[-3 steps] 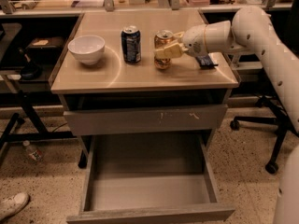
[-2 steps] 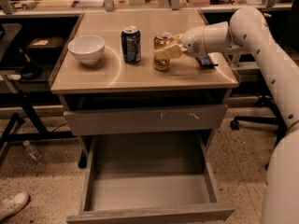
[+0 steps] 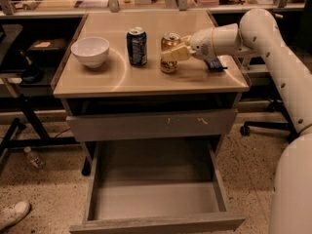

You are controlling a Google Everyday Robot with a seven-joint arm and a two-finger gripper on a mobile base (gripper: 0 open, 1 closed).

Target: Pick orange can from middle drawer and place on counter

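The claw (image 3: 171,54) reaches in from the right over the counter (image 3: 146,79), its pale fingers (image 3: 173,53) opening about the middle of the orange can (image 3: 169,66), which stands upright near the centre of the glossy beige top. You see the can's base down at the surface with its reflection just beneath; whether its full weight rests there cannot be told from this angle. The white arm (image 3: 265,35) arcs in from the right edge, its wrist passing above a small dark object (image 3: 215,65) that lies on the counter. Just to the can's left stands the dark blue can (image 3: 137,45), near but apart, and farther left the white bowl (image 3: 90,51). Below, the middle drawer (image 3: 156,199) hangs pulled out with nothing in it, under the shut drawer front with pale scratch marks (image 3: 151,125). By this reading you are at the close of the placing step: the can is out of the drawer and on its target, and only the rest of the release remains. The next move calls for you to keep spreading the fingers gently, enough to clear the can on both sides, then draw the claw back to the right and upward along the arm's own line, so that no finger drags the can over or nudges it into the blue can.
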